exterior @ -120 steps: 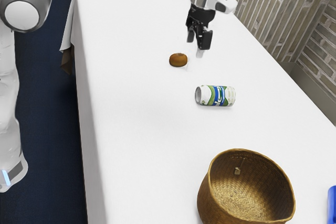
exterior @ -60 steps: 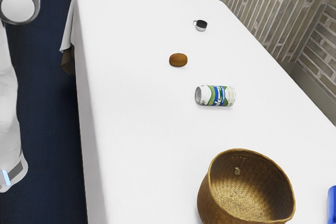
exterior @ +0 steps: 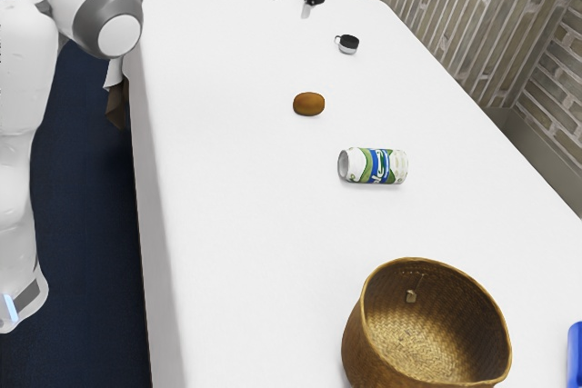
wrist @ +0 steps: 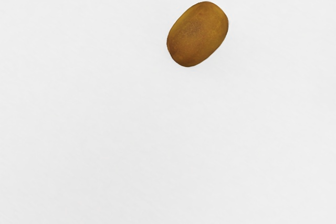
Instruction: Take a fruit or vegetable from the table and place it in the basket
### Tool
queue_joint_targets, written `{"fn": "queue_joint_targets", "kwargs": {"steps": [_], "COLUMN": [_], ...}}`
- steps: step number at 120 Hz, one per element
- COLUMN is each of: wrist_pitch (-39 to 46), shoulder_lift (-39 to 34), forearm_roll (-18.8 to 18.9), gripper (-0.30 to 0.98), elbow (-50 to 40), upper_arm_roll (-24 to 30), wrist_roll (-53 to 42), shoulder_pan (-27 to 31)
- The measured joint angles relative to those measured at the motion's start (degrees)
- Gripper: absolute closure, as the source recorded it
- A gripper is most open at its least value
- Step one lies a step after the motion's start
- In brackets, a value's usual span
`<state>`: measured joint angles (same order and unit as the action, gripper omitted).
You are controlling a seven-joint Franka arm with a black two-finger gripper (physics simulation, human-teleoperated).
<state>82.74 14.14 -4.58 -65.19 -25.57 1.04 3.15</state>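
Claw (exterior: 290,4) is raised high in the exterior view, fingers apart. Rightward, brown fruit (exterior: 309,104) lies on the bench (exterior: 236,224), followed by small cup (exterior: 348,45), can (exterior: 375,166) on its side, woven basket (exterior: 368,352) and, at the edge, a blue object (exterior: 575,356).

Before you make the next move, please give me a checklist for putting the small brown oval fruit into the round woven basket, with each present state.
1. Brown oval fruit on the white-covered table: ok.
2. Black two-finger gripper open and empty: ok.
3. Gripper down at the fruit: not ok, a clear gap separates them.
4. Gripper lined up exactly above the fruit: not ok.
5. White, green and blue metal can apart from the fruit: ok, lying on its side.
6. Round brown woven basket upright, mouth uncovered: ok.
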Motion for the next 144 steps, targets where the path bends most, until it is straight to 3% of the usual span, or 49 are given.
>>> {"fn": "queue_joint_targets", "kwargs": {"steps": [19,42,67,96,144], "wrist_pitch": [9.99,15.86,18.47,19.88,22.43], "shoulder_lift": [6.70,7.84,8.64,15.87,20.69], "forearm_roll": [-1.57,-1.79,-1.84,-2.87,-4.25], "gripper": [0.00,0.00,0.00,0.00,0.00], "elbow": [-5.60,-7.30,-10.32,-6.01,-2.59], "upper_arm_roll": [1.63,1.95,1.85,2.65,5.58], "wrist_roll": [-4.08,-9.55,-14.76,-19.10,-23.37], "shoulder_pan": [-0.10,0.01,2.10,6.24,8.13]}}
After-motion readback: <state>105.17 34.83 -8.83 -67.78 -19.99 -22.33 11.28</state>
